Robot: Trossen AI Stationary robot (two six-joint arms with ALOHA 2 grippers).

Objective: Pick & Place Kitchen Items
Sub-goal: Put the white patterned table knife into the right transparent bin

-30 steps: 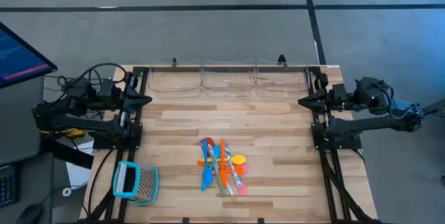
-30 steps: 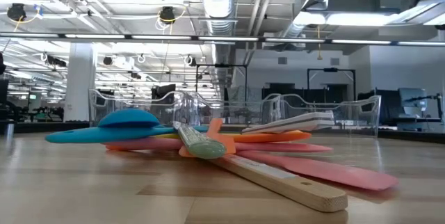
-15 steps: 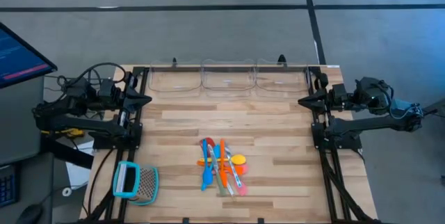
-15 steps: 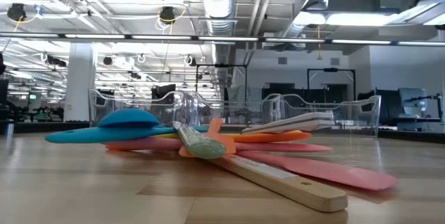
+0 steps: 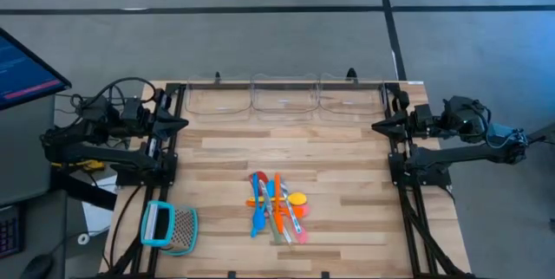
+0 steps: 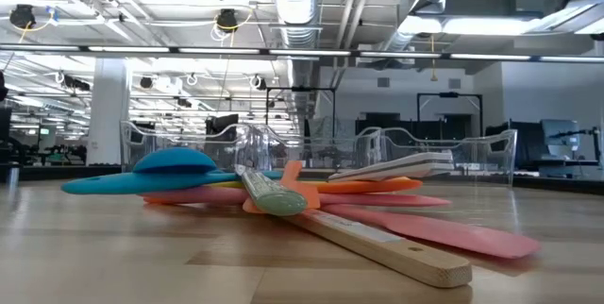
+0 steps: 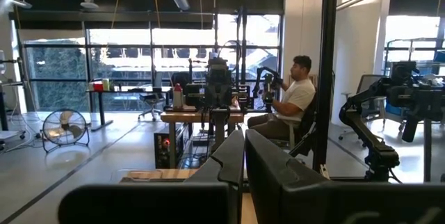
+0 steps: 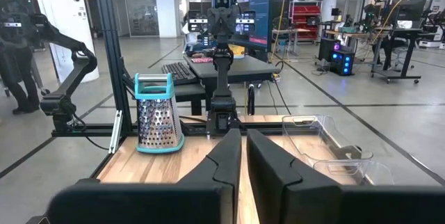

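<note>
The utensils (image 5: 277, 206) lay piled at the table's (image 5: 347, 166) six o'clock, well apart from the left claw (image 5: 179, 123) at nine and right claw (image 5: 378, 126) at three, both narrow.

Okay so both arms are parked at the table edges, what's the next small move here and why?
Probably swing one arm, say the right end effector, in over the utensil pile. Both arms sit at the sides holding nothing, the left end effector too, and the clear bins at the far edge look empty.
</note>
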